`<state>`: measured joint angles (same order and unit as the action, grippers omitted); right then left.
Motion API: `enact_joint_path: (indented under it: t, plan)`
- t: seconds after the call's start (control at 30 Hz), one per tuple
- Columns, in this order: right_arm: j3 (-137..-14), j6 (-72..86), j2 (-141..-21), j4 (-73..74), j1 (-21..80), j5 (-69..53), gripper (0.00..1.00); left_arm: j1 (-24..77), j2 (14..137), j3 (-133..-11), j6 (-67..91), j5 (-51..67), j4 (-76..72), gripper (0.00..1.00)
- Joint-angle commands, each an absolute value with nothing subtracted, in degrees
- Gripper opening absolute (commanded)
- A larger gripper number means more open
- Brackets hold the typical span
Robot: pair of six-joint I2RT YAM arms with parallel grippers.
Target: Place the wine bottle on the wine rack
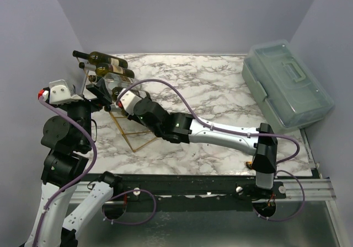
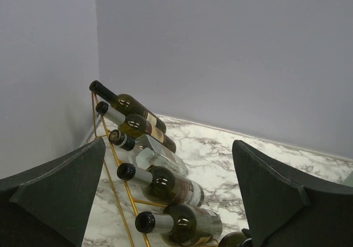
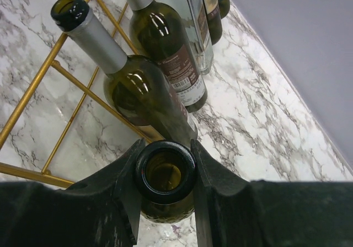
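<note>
My right gripper is shut on the neck of a dark green wine bottle, seen straight down its open mouth. It is held beside the lower end of the gold wire wine rack, next to the lowest racked bottle. Several bottles lie on the rack. My left gripper is open and empty, facing the rack from the left. In the top view the right gripper reaches across to the rack, and the left gripper is close by.
A translucent lidded plastic box sits at the table's right. The rack stands in the back left corner against the grey walls. The right arm stretches diagonally across the marble tabletop.
</note>
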<state>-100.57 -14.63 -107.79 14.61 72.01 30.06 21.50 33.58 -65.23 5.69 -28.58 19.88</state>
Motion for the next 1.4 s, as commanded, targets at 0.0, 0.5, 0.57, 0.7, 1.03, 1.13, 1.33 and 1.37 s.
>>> enact_joint_path:
  t: [0.0,0.5,0.57,0.7,1.03,1.13,1.33,1.37]
  plan:
    - [-103.2,-18.2,-111.2,15.5,74.0,36.6,0.08,21.6,33.0,-66.5,5.4,-29.5,21.4,0.99]
    - [-110.0,-14.0,-116.7,18.3,75.9,37.2,0.21,21.6,32.1,-66.1,6.4,-29.5,22.4,0.99]
    - [-110.5,-14.4,-117.2,18.6,76.2,38.0,0.22,21.6,32.0,-66.1,6.5,-29.5,22.5,0.99]
    - [-110.4,-14.8,-117.7,18.8,76.5,38.7,0.27,21.6,31.9,-65.9,6.4,-29.8,22.6,0.99]
    - [-114.1,-11.4,-119.1,22.5,76.7,34.8,0.45,21.6,32.0,-66.0,5.9,-30.0,22.6,0.99]
    - [-115.5,-11.1,-119.9,23.6,76.8,34.7,0.48,21.6,31.9,-66.0,5.9,-30.1,22.7,0.99]
    - [-117.3,-11.1,-120.3,25.1,77.2,34.8,0.59,21.6,31.9,-65.9,6.1,-30.0,22.8,0.99]
    - [-117.4,-11.0,-120.1,25.1,77.4,34.6,0.61,21.6,32.0,-65.8,6.2,-29.9,22.7,0.99]
